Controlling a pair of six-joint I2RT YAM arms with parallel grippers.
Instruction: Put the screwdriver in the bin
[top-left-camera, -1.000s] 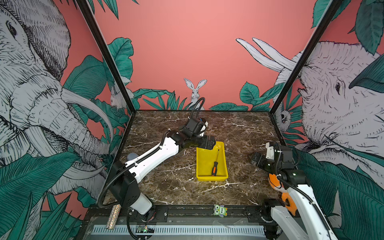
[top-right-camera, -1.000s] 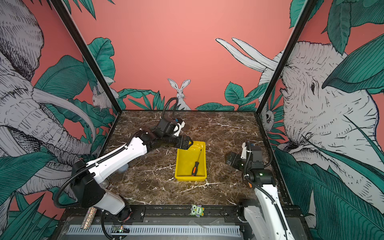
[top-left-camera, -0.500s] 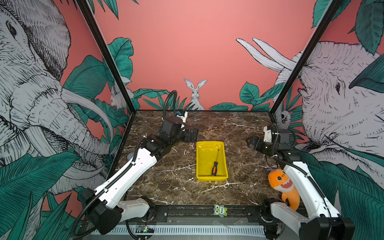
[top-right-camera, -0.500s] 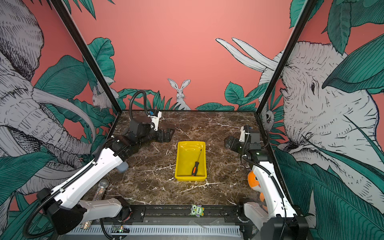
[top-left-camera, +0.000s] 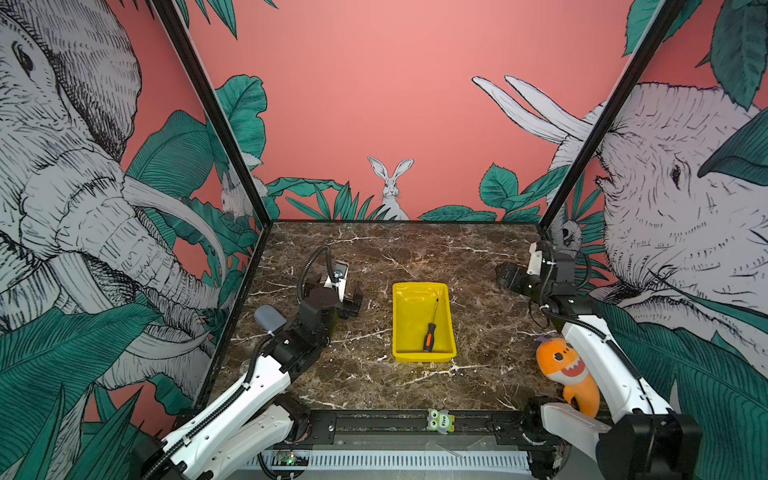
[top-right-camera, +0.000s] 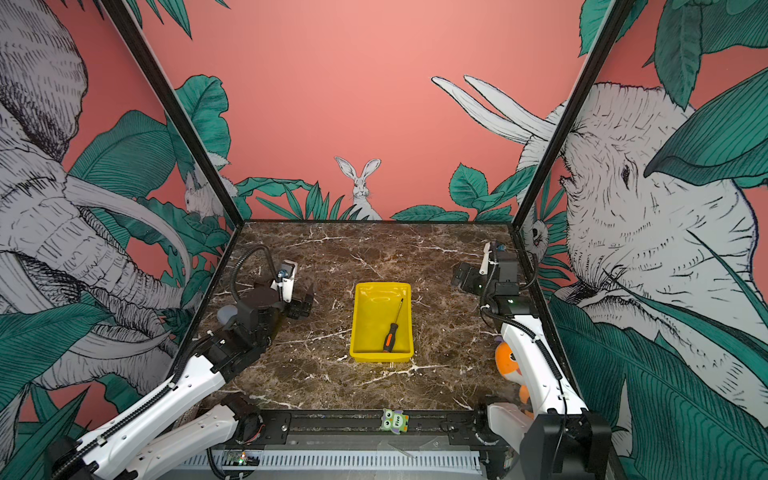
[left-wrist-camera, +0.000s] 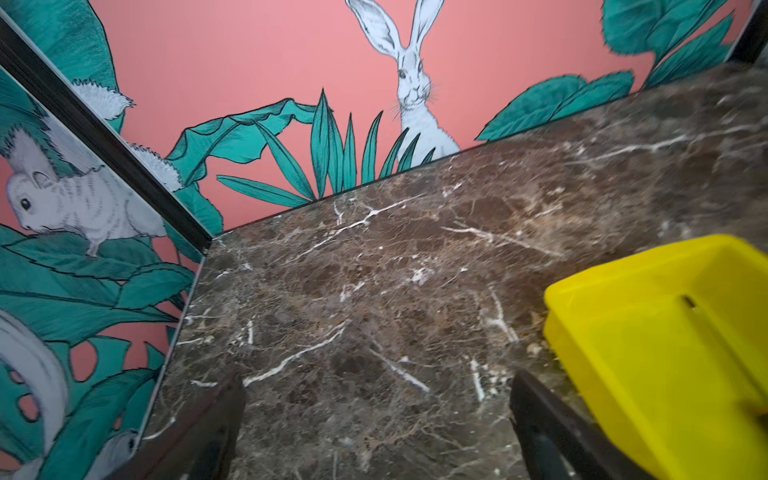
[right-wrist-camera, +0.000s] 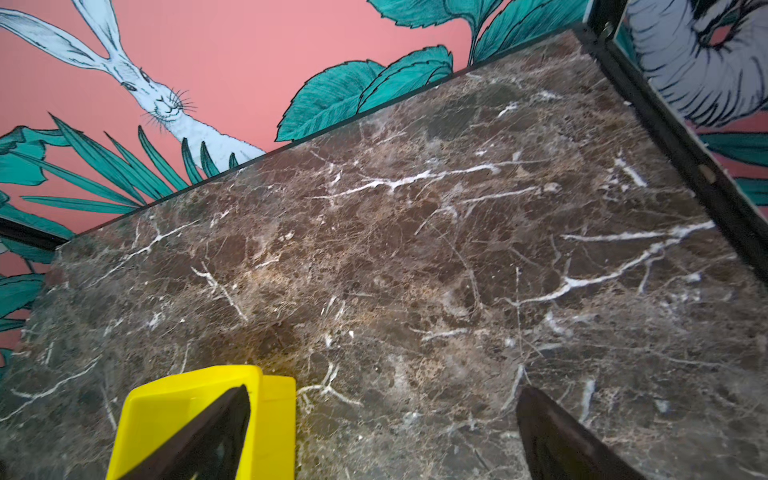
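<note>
On either side of the yellow bin (top-left-camera: 419, 286), screwdriver (top-left-camera: 430, 329) lying diagonally inside: left gripper (left-wrist-camera: 376, 376) spread wide, empty; right gripper (right-wrist-camera: 383, 390) likewise spread, empty.

Brown marble table (left-wrist-camera: 395, 291) fills the middle of the frame; the left gripper (left-wrist-camera: 376, 378) shows as two dark fingers (left-wrist-camera: 208, 428) at the lower edge, spread wide, with only bare table between them; the yellow bin (left-wrist-camera: 623, 268) fills the lower right corner, just past one finger; the screwdriver (left-wrist-camera: 689, 301) shows only faintly inside it; a painted rabbit (left-wrist-camera: 411, 83) stands at upper centre on the pink wall (left-wrist-camera: 249, 62).
</note>
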